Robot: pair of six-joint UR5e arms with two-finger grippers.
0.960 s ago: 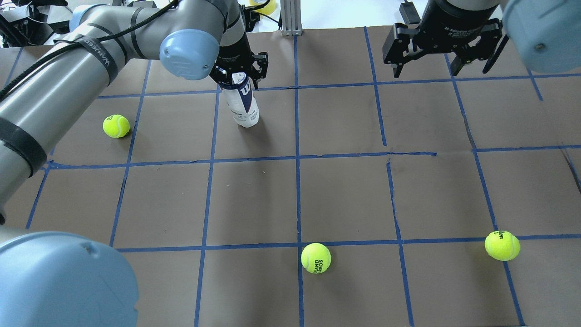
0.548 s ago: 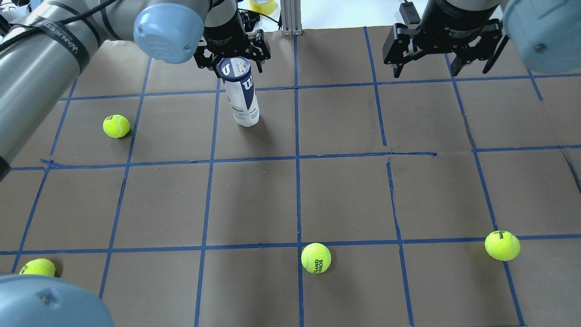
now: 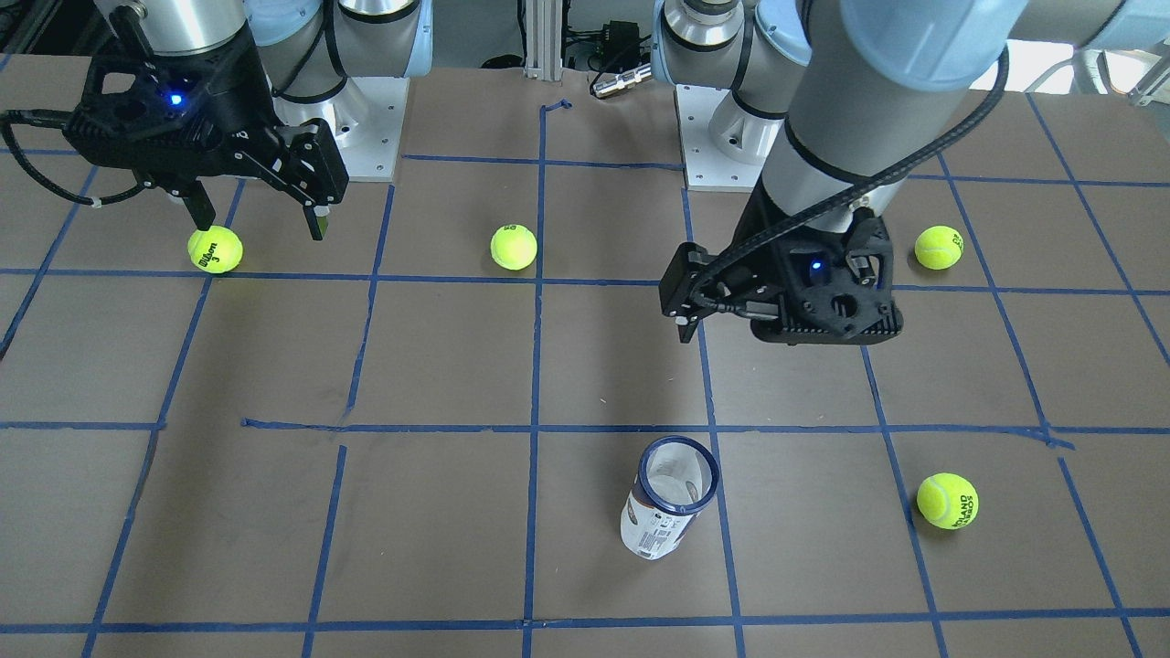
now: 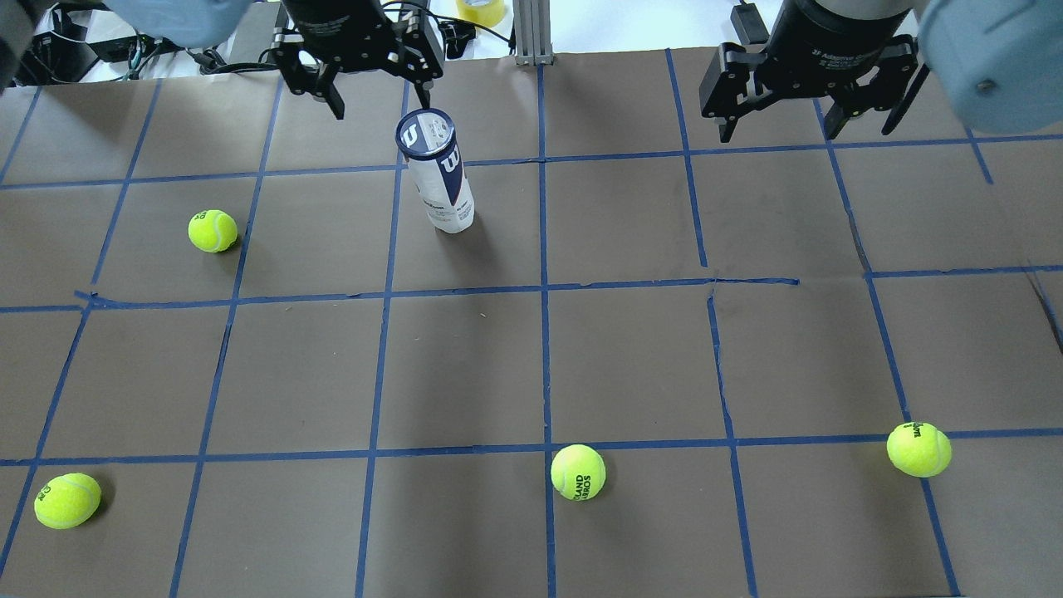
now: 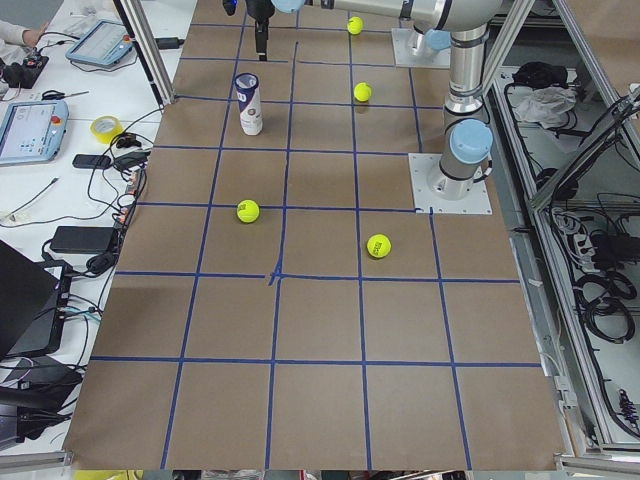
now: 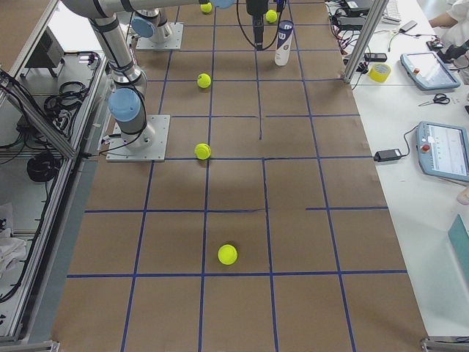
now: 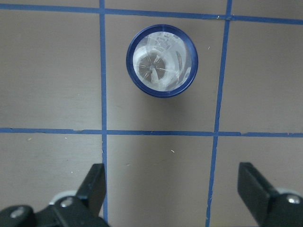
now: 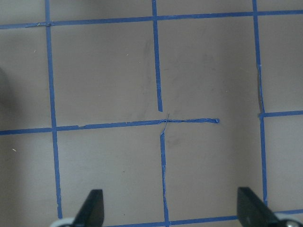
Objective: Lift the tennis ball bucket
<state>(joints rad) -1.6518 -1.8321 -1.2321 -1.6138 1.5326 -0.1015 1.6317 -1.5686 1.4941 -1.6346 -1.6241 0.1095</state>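
**Bucket standing free, both grippers spread wide**

By count: one tennis ball bucket (image 4: 440, 178), five balls, two grippers. Bucket upright on the brown table (image 4: 631, 357), dark blue rim uppermost. Base inside a blue-taped square on the far half, just to the robot's left of the middle tape line (image 4: 546, 357). Label white and navy with a white "W". Clear bottom visible down through the open mouth in the left wrist view.

Five balls in yellow-green, every one well apart from the bucket:
- first tennis ball (image 4: 213, 230) out to the bucket's left;
- second tennis ball (image 4: 67, 500) by the near left corner;
- third tennis ball (image 4: 578, 472) just beside the middle tape line, on the robot's side of the table;
- fourth tennis ball (image 4: 918, 448) near right, sitting on a tape crossing;
- fifth tennis ball farther out to the right.

Left gripper (image 7: 171, 175) released, fingers at full spread, gripping nothing and touching nothing. Raised above the table and apart from the bucket. In its wrist view, rim ahead of the fingertips rather than between them.

Right gripper (image 3: 260, 224) likewise spread to the full, grasping nothing, hanging over taped table on the robot's right side.

One roll of yellow tape (image 4: 479, 10) beyond the table's far edge.
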